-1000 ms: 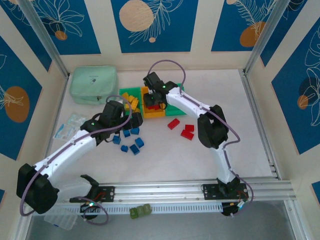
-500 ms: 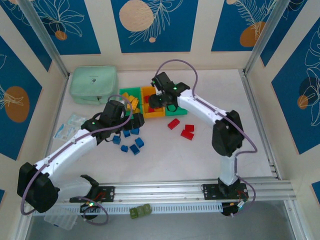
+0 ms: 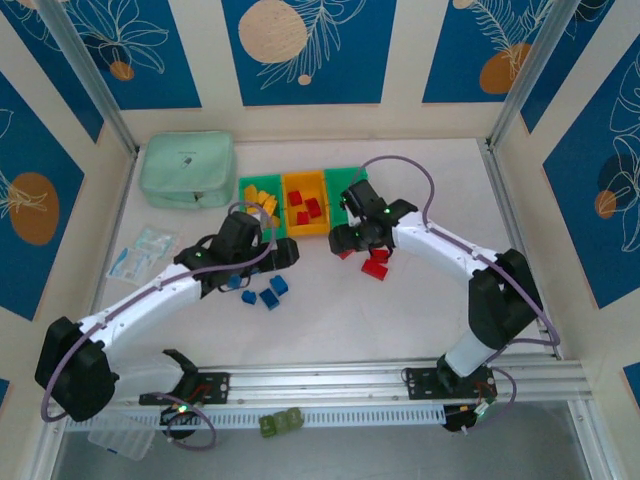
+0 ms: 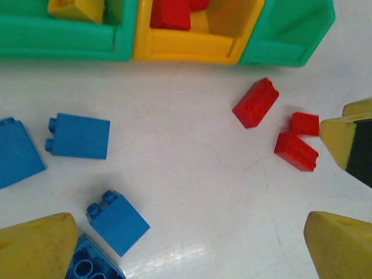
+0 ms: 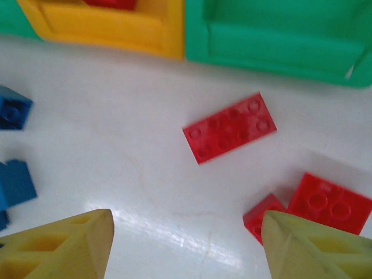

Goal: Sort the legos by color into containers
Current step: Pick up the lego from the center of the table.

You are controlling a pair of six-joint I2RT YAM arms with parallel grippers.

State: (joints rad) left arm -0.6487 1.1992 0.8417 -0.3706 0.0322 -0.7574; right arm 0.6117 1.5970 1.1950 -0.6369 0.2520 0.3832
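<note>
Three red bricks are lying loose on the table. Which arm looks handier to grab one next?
Right, probably. The right gripper hangs open over the loose red plastic bricks, the flat one just ahead of its yellow fingertips. The left gripper, also open, sits over the blue plastic bricks, farther away.

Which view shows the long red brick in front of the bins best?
Right wrist: the long red brick lies large and unobstructed, studs up and clear. Left wrist shows it smaller, at a slant. Top view: tiny and partly covered.
</note>
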